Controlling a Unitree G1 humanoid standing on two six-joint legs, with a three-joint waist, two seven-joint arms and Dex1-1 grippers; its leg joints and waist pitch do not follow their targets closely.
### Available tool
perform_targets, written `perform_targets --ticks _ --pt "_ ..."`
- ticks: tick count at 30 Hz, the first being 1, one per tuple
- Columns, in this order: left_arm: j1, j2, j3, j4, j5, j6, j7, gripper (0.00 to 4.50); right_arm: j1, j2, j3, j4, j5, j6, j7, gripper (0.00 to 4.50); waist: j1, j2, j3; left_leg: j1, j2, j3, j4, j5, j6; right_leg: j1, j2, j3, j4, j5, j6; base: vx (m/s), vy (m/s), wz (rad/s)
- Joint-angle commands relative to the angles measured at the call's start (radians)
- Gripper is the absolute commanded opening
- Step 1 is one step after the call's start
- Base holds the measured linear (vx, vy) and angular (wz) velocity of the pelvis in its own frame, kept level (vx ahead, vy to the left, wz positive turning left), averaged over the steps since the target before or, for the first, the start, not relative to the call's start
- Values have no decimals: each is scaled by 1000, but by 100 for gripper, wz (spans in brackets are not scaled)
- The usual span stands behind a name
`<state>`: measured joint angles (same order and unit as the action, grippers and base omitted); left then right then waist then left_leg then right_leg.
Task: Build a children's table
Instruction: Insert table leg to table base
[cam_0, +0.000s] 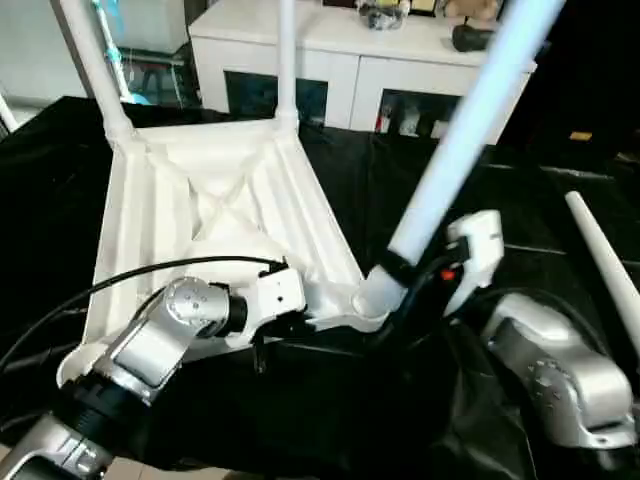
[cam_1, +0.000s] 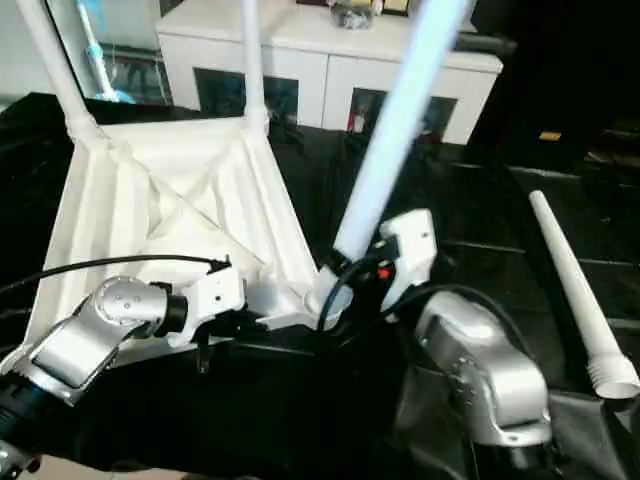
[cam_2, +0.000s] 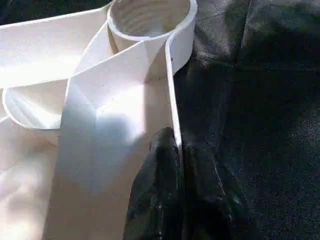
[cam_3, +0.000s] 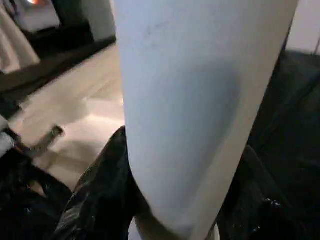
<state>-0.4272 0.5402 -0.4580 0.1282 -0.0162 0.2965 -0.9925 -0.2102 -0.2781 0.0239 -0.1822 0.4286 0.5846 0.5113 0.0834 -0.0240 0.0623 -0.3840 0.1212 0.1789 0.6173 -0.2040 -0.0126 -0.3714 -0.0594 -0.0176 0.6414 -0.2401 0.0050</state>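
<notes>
Your tabletop (cam_0: 215, 215) lies ribs-up on the black cloth (cam_0: 560, 210), two legs (cam_0: 95, 65) standing in its far sockets. A third leg (cam_0: 465, 135) leans over the near right socket, clamped near its foot by your right gripper (cam_0: 400, 275). It's tilted: push now and it may jam or lever the top sideways. Your left gripper (cam_2: 175, 150), pinched on the near rim, steadies the top. The fourth leg (cam_1: 580, 290) lies far right.

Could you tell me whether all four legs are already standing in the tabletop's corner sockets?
No, one loose leg lies on the black cloth beside the tabletop.
</notes>
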Motion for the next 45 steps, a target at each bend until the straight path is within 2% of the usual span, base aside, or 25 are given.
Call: perform_targets --ticks 1,5,6,7,8,9,11,12,13,15,16,20,23,27,33,38,42,45 --pt "14 -5 -5 9 -1 -31 -8 0 -32 -1 1 55 -25 -13 -6 186 -13 1 -47 28 110 -49 -103 -251 -54 9 -109 55 -91 -194 -200 0 0 0" --pt "17 -8 7 12 -3 -35 -10 0 -65 11 -6 109 -25 -25 -11 186 -12 3 -48 31 112 -45 -102 -217 -39 8 -103 53 -87 -144 -203 0 0 0" --pt "17 -8 7 12 -3 -35 -10 0 -65 11 -6 109 -25 -25 -11 186 -16 -16 -46 29 111 -42 -102 -208 -29 9 -102 53 -89 -138 -205 0 0 0" --pt "20 -9 10 10 -4 -35 -11 0 -82 17 -8 132 -22 -29 -10 186 -13 -13 -46 27 110 -43 -101 -191 -18 12 -106 53 -88 -143 -208 0 0 0" --pt "21 -9 10 10 -4 -35 -11 0 -84 17 -8 135 -22 -29 -9 186 -14 -9 -45 29 109 -41 -100 -195 -15 8 -107 53 -90 -162 -212 0 0 0" --pt "27 -9 15 7 -4 -36 -8 0 -106 24 -2 167 -16 -28 4 186 -14 -14 -44 29 110 -39 -100 -197 -13 8 -106 53 -92 -171 -210 0 0 0" --pt "31 -13 22 4 -2 -34 -2 0 -113 25 9 181 -19 -29 19 186 -14 -14 -42 28 111 -40 -101 -197 -8 7 -107 53 -93 -204 -206 0 0 0" --pt "32 -13 22 3 -1 -34 -2 0 -113 22 15 181 -17 -24 29 186 -13 -13 -42 29 112 -40 -101 -197 -8 7 -106 53 -93 -206 -203 0 0 0" --pt "32 -13 22 3 1 -34 -1 0 -113 20 20 181 -17 -22 34 186 -13 -20 -43 27 112 -39 -102 -178 0 9 -105 52 -91 -189 -198 0 0 0" --pt "31 -11 22 5 12 -37 7 0 -110 12 42 165 -10 -6 64 186 -13 -18 -42 28 112 -39 -102 -178 4 8 -105 51 -92 -190 -195 0 0 0" --pt "31 -12 22 4 12 -37 6 0 -108 9 48 153 -4 5 73 186 -13 -22 -43 28 112 -39 -102 -179 6 8 -104 51 -92 -194 -194 0 0 0" --pt "31 -17 25 2 18 -39 14 0 -108 -3 67 127 7 23 98 186 -13 -21 -41 28 112 -41 -104 -209 -5 5 -107 52 -98 -263 -183 0 0 0" --pt "30 -18 25 2 23 -40 14 0 -112 -13 82 128 -5 26 110 186 -15 -22 -41 29 112 -41 -104 -219 -13 3 -107 53 -99 -280 -177 0 0 0" --pt "28 -17 26 3 27 -41 12 0 -121 -19 90 180 -55 -6 97 186 -17 -23 -42 29 112 -41 -104 -217 -17 1 -108 53 -100 -282 -177 0 0 0" --pt "31 -12 27 1 33 -42 4 0 -152 -3 86 248 -70 -18 71 186 -18 -22 -44 29 112 -40 -104 -211 -19 0 -107 53 -99 -257 -188 0 0 0" --pt "31 -8 27 3 38 -42 0 0 -173 2 100 285 -84 5 79 186 -25 -23 -45 28 112 -42 -105 -219 -23 2 -105 52 -96 -244 -194 0 0 0" --pt "32 -3 30 5 40 -42 -4 0 -189 -1 128 306 -87 40 101 186 -31 -26 -44 28 113 -43 -107 -248 -31 1 -106 53 -98 -272 -192 0 0 0" --pt "32 -2 33 4 41 -40 -4 0 -189 7 120 308 -66 57 105 186 -31 -28 -44 28 113 -44 -106 -242 -30 1 -107 54 -99 -269 -190 0 0 0"
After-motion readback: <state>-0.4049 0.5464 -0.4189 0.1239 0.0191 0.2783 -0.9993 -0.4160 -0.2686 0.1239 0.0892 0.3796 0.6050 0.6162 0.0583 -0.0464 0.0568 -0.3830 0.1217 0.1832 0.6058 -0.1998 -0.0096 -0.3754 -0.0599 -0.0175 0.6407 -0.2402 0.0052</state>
